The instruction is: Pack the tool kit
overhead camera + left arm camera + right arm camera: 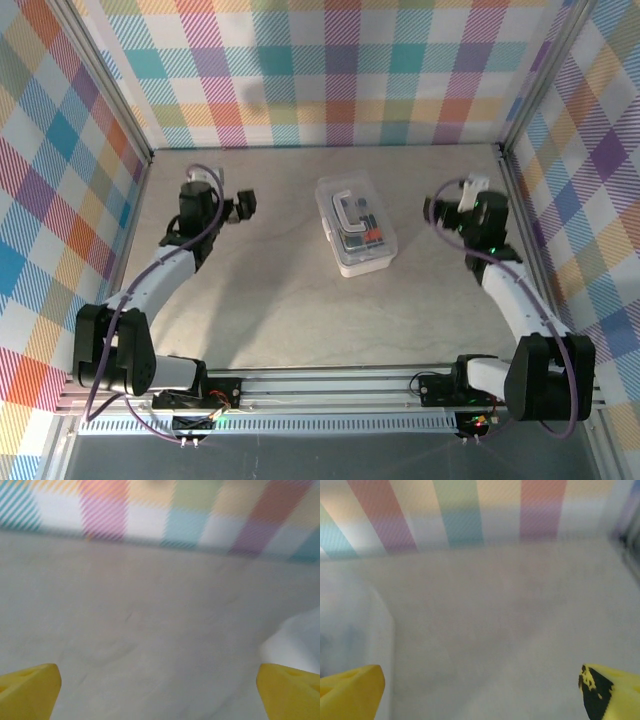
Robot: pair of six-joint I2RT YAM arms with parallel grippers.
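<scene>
The tool kit's case (355,228) is a translucent whitish box lying in the middle of the table, lid down and handle on top. Dark and reddish shapes show through the lid. My left gripper (243,206) hovers to the left of the case, apart from it, jaws wide open with nothing between them. In the left wrist view its gripper (160,695) frames bare table, with the blurred case (295,640) at the right edge. My right gripper (433,212) stands to the right of the case, also open. In the right wrist view that gripper (482,692) holds nothing, and the case (350,625) blurs at the left.
Plaid walls (330,70) enclose the grey table (270,300) at the back and both sides. A metal rail (330,385) carrying the arm bases runs along the near edge.
</scene>
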